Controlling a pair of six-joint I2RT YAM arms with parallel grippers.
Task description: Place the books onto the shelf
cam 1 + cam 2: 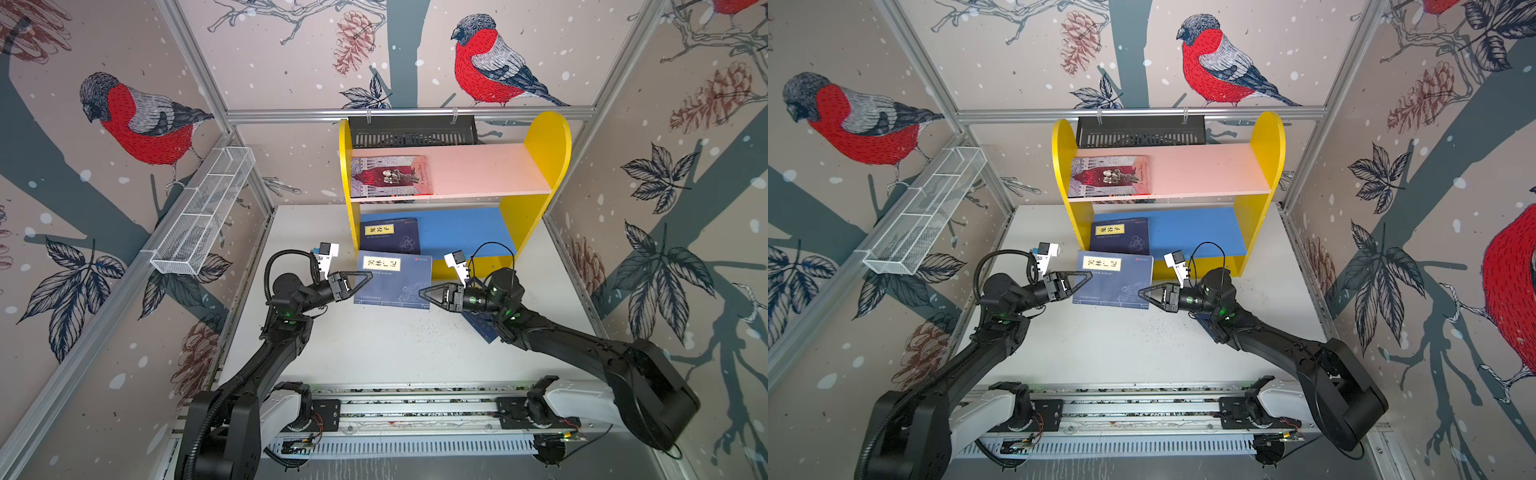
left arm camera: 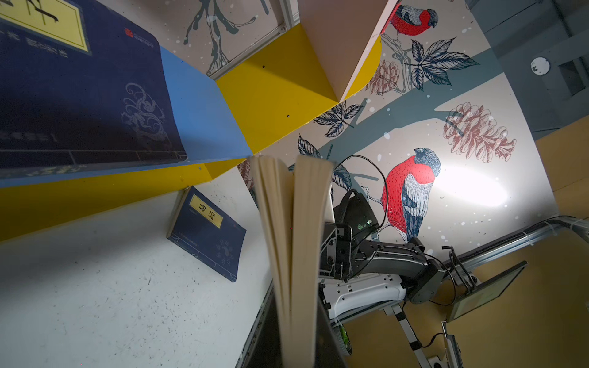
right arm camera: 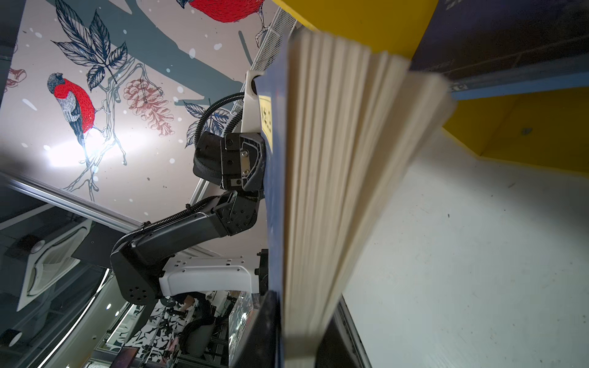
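**Asker:** What are the two sets of jaws doing?

**Describer:** Both are gripping the same navy book (image 1: 394, 282), which is facing cover up with its yellow title label showing. The left jaws are closing tight on its left edge. The right jaws are closing on its right edge, near the closer corner. The book is spanning the gap between them. In both wrist views its cream page edges are fanning out from between the dark jaws.

**Asker:** Where is the shelf sitting?

**Describer:** The yellow shelf (image 1: 548, 145) is standing just beyond both jaws, at the back of the white tabletop (image 1: 374, 357).

**Asker:** And the other books?

**Describer:** A second navy book (image 1: 390, 236) is lying flat on the blue lower board (image 1: 465, 228), directly beyond the held one. A red-and-grey book (image 1: 388, 176) is lying on the pink upper board (image 1: 478, 170), higher and farther beyond the jaws. A third navy book (image 2: 207, 232) is lying on the tabletop behind the right jaws, mostly hidden under the right arm (image 1: 561, 345) in both top views.
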